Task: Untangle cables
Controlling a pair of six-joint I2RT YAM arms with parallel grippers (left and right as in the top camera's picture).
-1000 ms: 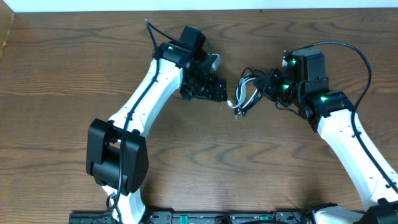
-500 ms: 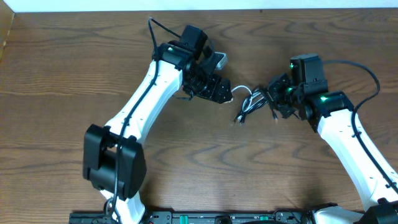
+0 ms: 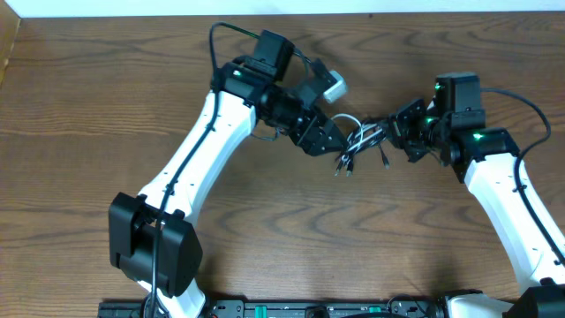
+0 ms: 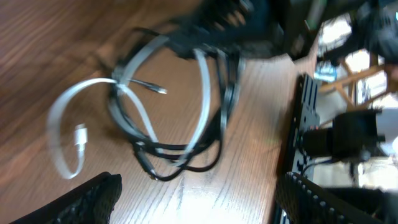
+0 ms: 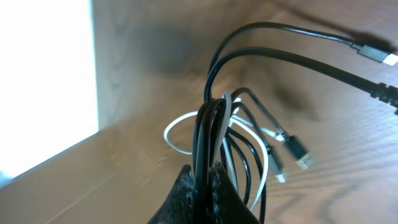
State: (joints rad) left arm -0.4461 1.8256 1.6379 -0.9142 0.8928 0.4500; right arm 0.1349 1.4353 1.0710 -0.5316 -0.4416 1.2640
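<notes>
The cables (image 3: 362, 141) hang as one tangled bundle above the wooden table between my two grippers: one white cord looped among black ones. My right gripper (image 5: 206, 190) is shut on a few black strands of the cables (image 5: 214, 124), and the plug ends hang loose to its left. My left gripper (image 3: 330, 141) is just left of the bundle. In the left wrist view it (image 4: 199, 208) is open, its fingers (image 4: 84, 202) wide apart with only table between them. The cables (image 4: 186, 112) hang just beyond, with the white loop (image 4: 59, 124) to the left.
The wooden table (image 3: 88, 132) ends at a pale wall along the back edge. A black rail with equipment (image 3: 291, 309) runs along the front edge. Each arm's own thick black cable (image 3: 516, 93) arcs above it.
My left gripper has swung right up to the bundle. My right gripper has drawn back to the right with the cables.
</notes>
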